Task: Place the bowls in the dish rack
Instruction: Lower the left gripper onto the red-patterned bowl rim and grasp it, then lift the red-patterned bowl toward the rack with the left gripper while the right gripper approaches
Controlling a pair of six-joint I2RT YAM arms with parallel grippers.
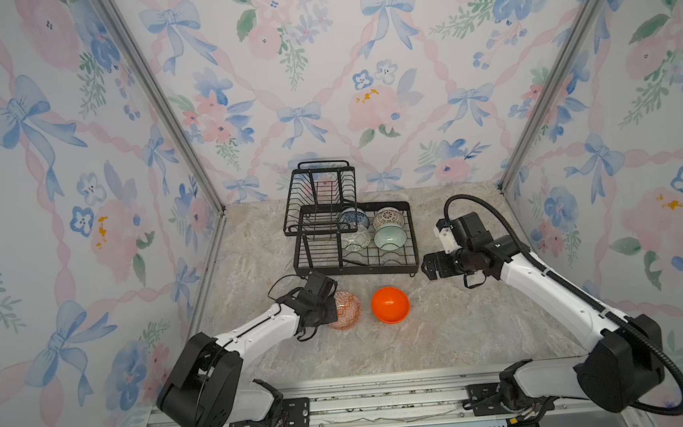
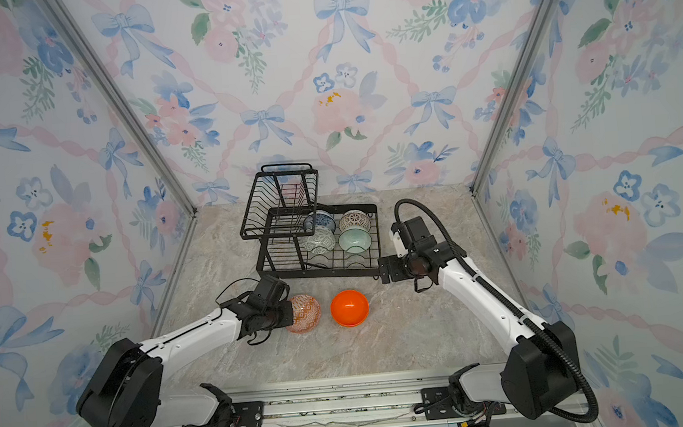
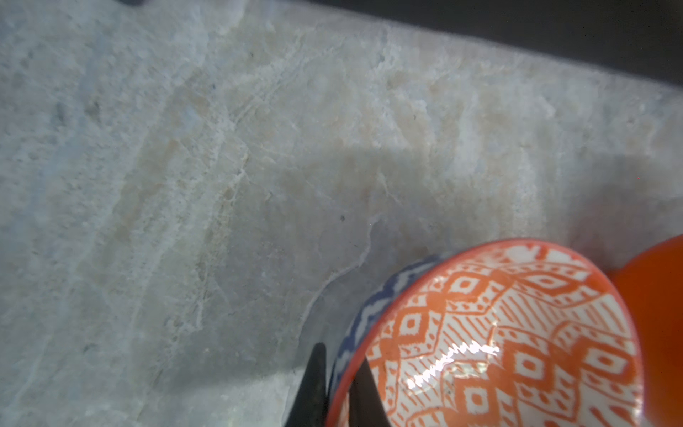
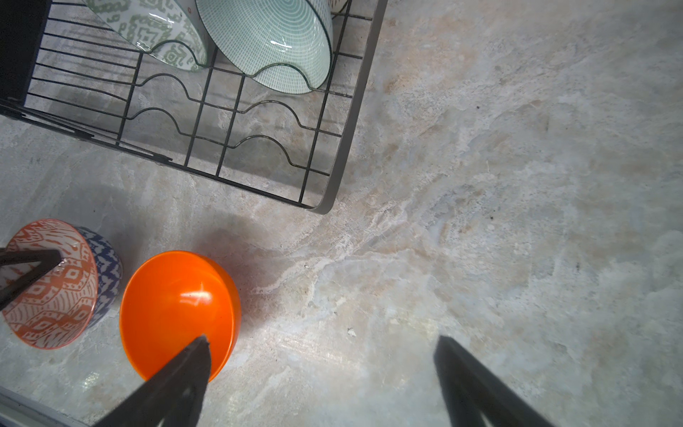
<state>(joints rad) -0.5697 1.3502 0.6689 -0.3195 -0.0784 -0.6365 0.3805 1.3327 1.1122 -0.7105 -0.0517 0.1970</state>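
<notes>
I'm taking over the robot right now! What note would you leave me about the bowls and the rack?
Left gripper: shut on the rim of the tilted orange-white bowl.
Right gripper: open, holding nothing, beside the dish rack.
Done: four bowls in the rack's lower tray: blue-white bowl, lattice bowl, grey-green bowl, mint bowl.
Left: rack the orange-white bowl, then the plain orange bowl on the table.

Marble-patterned table (image 1: 445, 339), three items standing on it.
Black wire dish rack (image 1: 318, 208) near the middle of the far edge; plain orange bowl (image 1: 390, 304) in front of it, mid-surface, upright; orange-and-white patterned bowl (image 1: 348, 310) just beside that, toward the left edge, tipped onto its side.
</notes>
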